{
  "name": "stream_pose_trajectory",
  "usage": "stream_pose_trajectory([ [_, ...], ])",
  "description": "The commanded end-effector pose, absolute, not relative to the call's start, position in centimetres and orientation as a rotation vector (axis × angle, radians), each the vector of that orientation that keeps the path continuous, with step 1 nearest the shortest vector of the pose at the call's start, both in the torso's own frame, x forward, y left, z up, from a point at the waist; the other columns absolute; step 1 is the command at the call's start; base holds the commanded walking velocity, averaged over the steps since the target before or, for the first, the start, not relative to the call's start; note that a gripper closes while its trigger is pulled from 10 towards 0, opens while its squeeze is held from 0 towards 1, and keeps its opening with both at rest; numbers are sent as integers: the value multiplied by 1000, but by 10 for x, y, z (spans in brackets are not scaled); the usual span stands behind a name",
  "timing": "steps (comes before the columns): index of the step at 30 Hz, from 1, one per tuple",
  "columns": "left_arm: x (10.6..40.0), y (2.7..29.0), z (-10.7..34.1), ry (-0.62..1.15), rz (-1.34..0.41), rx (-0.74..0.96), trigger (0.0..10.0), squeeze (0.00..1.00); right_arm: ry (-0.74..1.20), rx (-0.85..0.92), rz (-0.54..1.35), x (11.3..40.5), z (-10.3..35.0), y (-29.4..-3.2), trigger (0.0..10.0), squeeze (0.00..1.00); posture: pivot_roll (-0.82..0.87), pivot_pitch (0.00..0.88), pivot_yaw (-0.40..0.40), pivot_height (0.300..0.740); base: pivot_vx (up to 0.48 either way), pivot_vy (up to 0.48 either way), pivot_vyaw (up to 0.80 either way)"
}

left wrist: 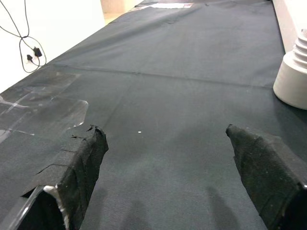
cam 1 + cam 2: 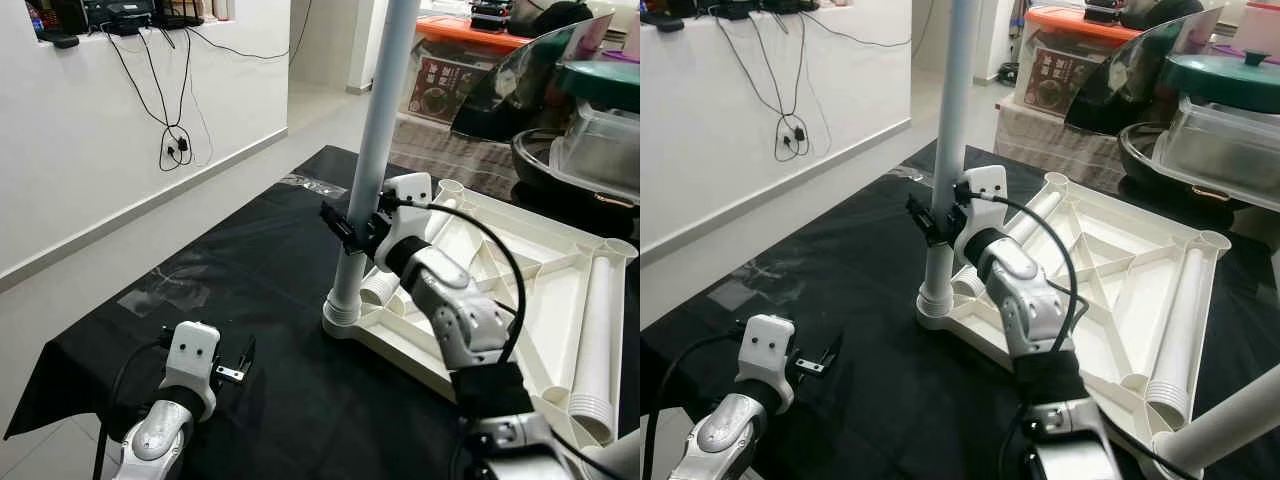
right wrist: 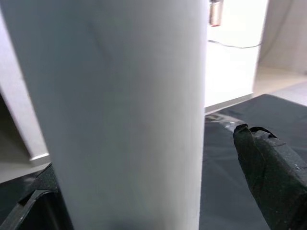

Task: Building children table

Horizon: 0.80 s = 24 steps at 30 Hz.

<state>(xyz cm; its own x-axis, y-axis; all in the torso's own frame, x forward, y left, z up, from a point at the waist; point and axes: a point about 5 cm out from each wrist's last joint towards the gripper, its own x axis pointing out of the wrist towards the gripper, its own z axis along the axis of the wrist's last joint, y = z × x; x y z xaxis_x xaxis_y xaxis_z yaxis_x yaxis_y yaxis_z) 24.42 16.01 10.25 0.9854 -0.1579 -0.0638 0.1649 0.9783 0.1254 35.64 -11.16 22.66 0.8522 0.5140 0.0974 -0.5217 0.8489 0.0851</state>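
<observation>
Nearest us, the left gripper point(image 2: 238, 368) hovers low over the black cloth point(image 2: 270, 260), fingers spread with nothing between them. Farther on, the right gripper point(image 2: 343, 228) reaches forward, its fingers open around the upright white table leg point(image 2: 375, 150), seated in a corner socket of the upturned white tabletop point(image 2: 545, 290). We cannot see the leg's top, cut off by the frame.

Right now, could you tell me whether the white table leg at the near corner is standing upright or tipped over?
Upright. The table leg rises straight from the corner socket of the upturned tabletop, with the right gripper around it.
</observation>
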Motion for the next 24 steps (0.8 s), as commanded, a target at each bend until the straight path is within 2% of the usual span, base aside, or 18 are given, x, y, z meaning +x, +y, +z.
stream_pose_trajectory([
  [1,243,162,98,67,-163,142,10000,0,-60,118,565,358,227,-110,10000,984,58,0,-83,740,0,0,0],
  [2,243,162,98,68,-161,141,10000,0,-66,117,624,360,231,-111,10000,0,62,0,-87,740,0,0,0],
  [4,243,163,98,69,-158,140,10000,0,-71,108,750,363,237,-110,10000,0,63,0,-89,740,0,0,0],
  [12,243,161,98,66,-159,138,10000,0,-95,86,941,372,255,-106,10000,0,77,0,-100,740,0,0,0],
  [24,241,162,97,71,-152,137,10000,0,-85,86,1103,374,253,-97,10000,0,90,0,-111,740,0,0,0],
])
